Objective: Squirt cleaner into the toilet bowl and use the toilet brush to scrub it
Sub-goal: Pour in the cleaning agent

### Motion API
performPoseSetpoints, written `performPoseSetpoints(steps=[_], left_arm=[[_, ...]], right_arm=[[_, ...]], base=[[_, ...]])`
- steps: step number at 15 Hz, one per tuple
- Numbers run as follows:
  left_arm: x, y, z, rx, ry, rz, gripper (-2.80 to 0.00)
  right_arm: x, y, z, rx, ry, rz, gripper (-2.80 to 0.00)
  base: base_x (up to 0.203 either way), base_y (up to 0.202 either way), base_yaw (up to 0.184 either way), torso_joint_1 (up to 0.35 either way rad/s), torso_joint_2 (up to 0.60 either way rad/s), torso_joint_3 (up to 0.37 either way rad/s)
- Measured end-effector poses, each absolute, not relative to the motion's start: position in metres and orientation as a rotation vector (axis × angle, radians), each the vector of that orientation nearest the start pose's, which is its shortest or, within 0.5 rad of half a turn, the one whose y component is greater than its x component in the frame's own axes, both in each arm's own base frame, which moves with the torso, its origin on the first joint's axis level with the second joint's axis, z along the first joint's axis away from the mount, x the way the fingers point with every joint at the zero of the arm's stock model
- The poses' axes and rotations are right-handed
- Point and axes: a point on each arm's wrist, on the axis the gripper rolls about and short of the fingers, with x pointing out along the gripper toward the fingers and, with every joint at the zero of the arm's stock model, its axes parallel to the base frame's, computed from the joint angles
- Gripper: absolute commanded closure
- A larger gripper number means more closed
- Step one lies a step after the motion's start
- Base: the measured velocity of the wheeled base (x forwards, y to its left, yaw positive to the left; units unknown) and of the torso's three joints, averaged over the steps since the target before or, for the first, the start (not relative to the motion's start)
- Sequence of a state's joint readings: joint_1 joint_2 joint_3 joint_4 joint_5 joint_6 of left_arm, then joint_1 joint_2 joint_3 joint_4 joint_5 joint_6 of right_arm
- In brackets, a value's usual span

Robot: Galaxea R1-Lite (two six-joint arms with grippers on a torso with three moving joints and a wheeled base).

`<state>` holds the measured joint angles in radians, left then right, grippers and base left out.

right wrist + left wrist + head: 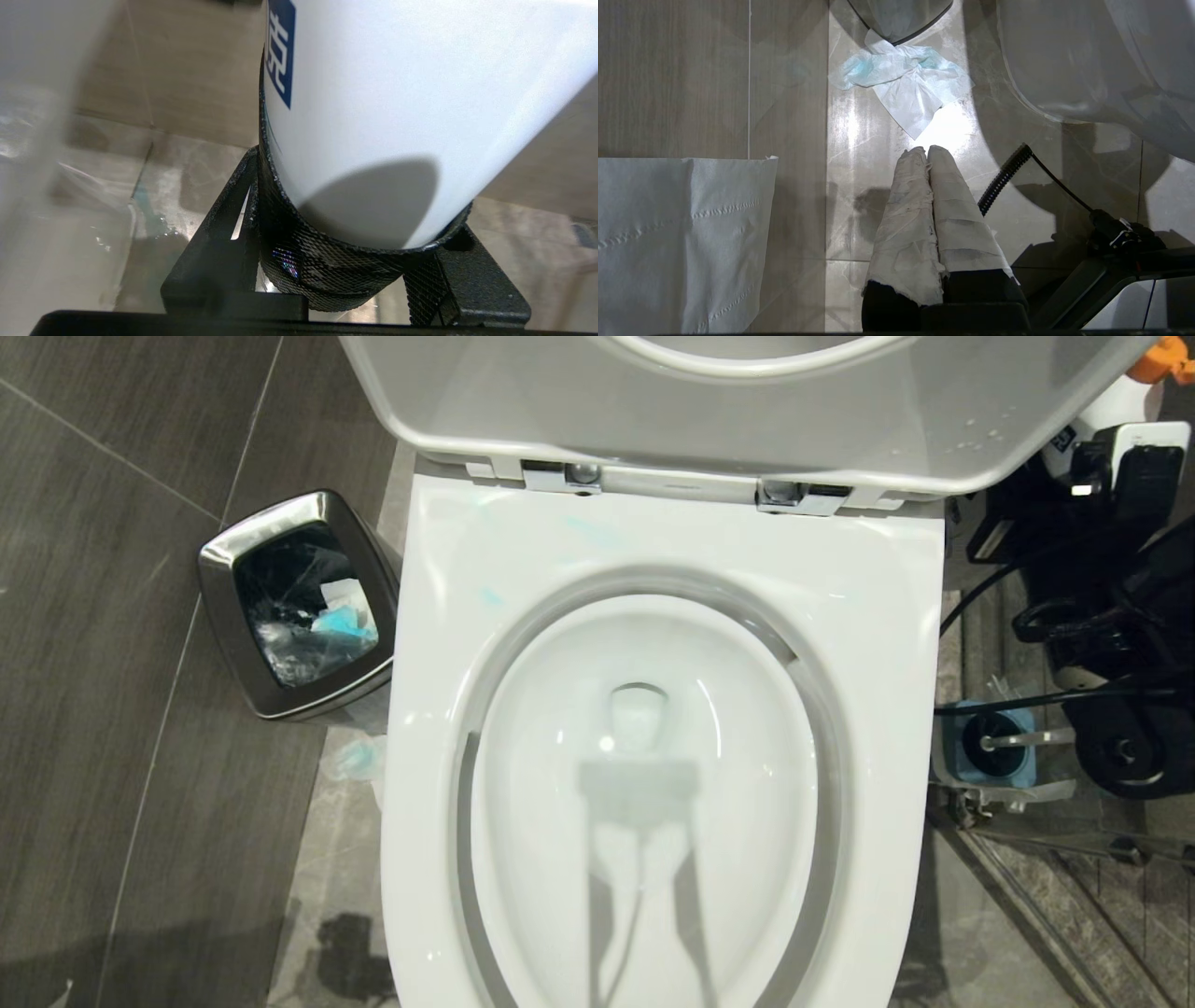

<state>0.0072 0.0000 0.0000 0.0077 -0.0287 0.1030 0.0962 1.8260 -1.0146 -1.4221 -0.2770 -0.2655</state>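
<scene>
The toilet bowl [766, 821] lies open below me, its water looking clear; faint pale blue smears of cleaner [590, 528] mark the white rim near the hinges. At the upper right, beside the raised lid, my right gripper [1116, 462] [345, 261] is shut on a white bottle [397, 116] with a blue label and an orange cap [1162, 357]. The toilet brush [1027, 739] stands in its blue-topped holder [999, 767] on the floor to the right of the toilet. My left gripper [925, 151], its fingers wrapped in white tape, hangs shut over the floor, holding nothing.
A steel bin [224, 560] with rubbish stands left of the toilet. A crumpled blue-stained tissue [355, 761] [901, 79] lies on the floor beside it. A sheet of white paper [682, 242] hangs near the left gripper. Black cables [1074, 695] and a glass panel's base crowd the right side.
</scene>
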Motion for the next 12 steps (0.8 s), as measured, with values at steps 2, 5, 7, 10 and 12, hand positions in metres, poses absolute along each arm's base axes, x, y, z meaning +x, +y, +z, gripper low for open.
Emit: performPoseSetpoints(steps=[2, 5, 7, 10, 12], left_arm=[[-0.023, -0.001, 0.075, 0.103, 0.007, -0.022, 0.0], [-0.023, -0.001, 0.075, 0.103, 0.007, -0.022, 0.0], [-0.023, -0.001, 0.075, 0.103, 0.007, -0.022, 0.0], [-0.023, -0.001, 0.075, 0.103, 0.007, -0.022, 0.0], [-0.023, -0.001, 0.075, 0.103, 0.007, -0.022, 0.0]], right_arm=[[0.307, 0.024, 0.287, -0.149, -0.546, -0.253, 0.0], [0.266, 0.019, 0.301, -0.158, -0.476, -0.264, 0.0], [0.239, 0.017, 0.311, -0.153, -0.447, -0.263, 0.0], [0.2, 0.013, 0.325, -0.109, -0.381, -0.244, 0.0], [0.178, 0.011, 0.33, -0.081, -0.344, -0.228, 0.0]], base=[[0.0, 0.0, 0.0, 0.0, 0.0, 0.0], [0.0, 0.0, 0.0, 0.0, 0.0, 0.0], [0.0, 0.0, 0.0, 0.0, 0.0, 0.0], [0.0, 0.0, 0.0, 0.0, 0.0, 0.0], [0.0, 0.0, 0.0, 0.0, 0.0, 0.0]])
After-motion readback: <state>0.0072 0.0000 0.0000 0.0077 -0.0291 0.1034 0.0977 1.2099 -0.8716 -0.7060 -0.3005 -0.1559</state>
